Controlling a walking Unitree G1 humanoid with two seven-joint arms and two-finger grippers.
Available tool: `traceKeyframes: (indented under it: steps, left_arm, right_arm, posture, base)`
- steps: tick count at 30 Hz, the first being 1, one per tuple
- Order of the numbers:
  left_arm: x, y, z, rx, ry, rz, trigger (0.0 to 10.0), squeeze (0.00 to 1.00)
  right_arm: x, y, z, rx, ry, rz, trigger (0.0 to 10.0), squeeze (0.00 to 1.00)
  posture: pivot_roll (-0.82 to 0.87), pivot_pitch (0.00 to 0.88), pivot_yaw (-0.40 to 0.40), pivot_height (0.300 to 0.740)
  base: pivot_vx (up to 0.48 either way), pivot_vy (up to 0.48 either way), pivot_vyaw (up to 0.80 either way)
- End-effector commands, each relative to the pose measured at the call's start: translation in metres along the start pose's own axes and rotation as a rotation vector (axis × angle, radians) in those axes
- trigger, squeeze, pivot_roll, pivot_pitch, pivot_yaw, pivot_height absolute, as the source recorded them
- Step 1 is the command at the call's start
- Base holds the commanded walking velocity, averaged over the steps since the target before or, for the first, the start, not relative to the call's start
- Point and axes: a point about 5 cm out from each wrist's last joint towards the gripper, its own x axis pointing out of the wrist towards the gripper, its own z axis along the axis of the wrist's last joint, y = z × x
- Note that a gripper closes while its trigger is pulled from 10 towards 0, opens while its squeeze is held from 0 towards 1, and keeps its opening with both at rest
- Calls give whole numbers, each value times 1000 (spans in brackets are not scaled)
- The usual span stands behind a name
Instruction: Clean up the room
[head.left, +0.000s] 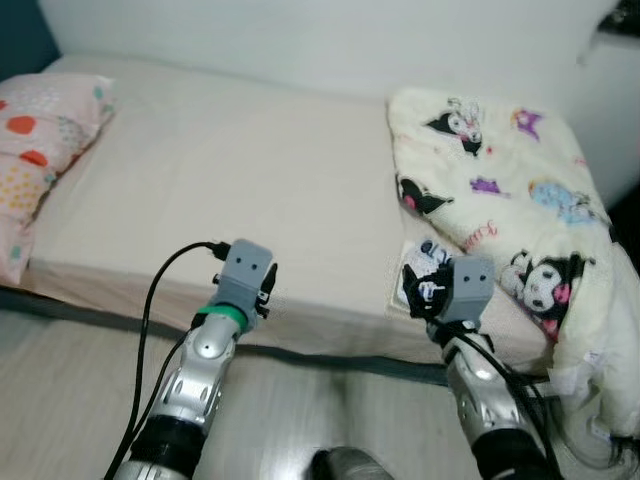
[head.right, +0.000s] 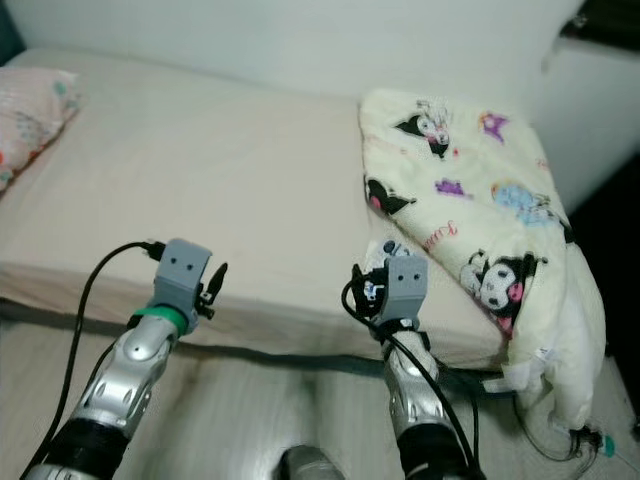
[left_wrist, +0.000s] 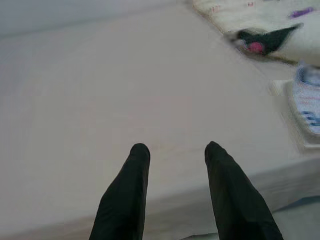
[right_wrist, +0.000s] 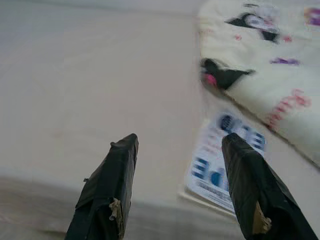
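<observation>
— Where are we?
— We're in a home bedroom: a bed (head.left: 230, 190) with a plain sheet, a patterned pillow (head.left: 40, 140) at one end, a cartoon-print blanket (head.left: 500, 190) and a pale wood floor (head.left: 60, 400).

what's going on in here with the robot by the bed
The robot stands at the edge of a bed with both arms raised toward it. The left gripper and right gripper are open and hold nothing. A cartoon-print blanket lies crumpled on the bed's right side, partly hanging off, with a flat printed packet just ahead of the right gripper. A patterned pillow sits at the far left. Nothing is grasped yet.
</observation>
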Motion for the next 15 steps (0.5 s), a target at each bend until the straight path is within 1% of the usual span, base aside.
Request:
traceKeyframes:
  steps: [1,6,15]
  left_arm:
    - [-1,-6,3,-14,-22,-30,10000,0]
    - [-1,-11,9,-37,-53,-59,10000,0]
    - [-2,-13,12,-33,-69,-70,10000,0]
  right_arm:
    - [-2,-4,-2,0,8,-13,10000,0]
    - [-1,-4,-2,1,7,-10,10000,0]
    - [-1,-2,-1,6,-1,2,10000,0]
  posture:
    - [-70,5,8,740]
    - [-72,4,8,740]
    - [-71,5,6,740]
  base:
    - [0,0,-775]
    - [0,0,-780]
    - [0,0,-779]
